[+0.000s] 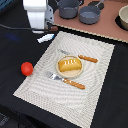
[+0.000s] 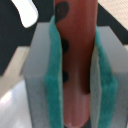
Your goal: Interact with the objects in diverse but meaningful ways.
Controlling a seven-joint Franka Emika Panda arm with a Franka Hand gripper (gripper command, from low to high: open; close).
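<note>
Two teal-padded fingers of the hand pinch the brown sausage lengthwise between them. The golden-yellow bread loaf sits on the round beige plate; the red tomato lies at nine o'clock from it.

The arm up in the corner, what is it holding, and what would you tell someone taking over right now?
Gripper: shut on the sausage, raised near the placemat's far corner.
Bread loaf lies on the plate, knife and fork on either side.
Tomato sits off the mat, at the exterior view's left.
Pot and pan stand empty.
Left: set the sausage down, perhaps in the pan.
</note>
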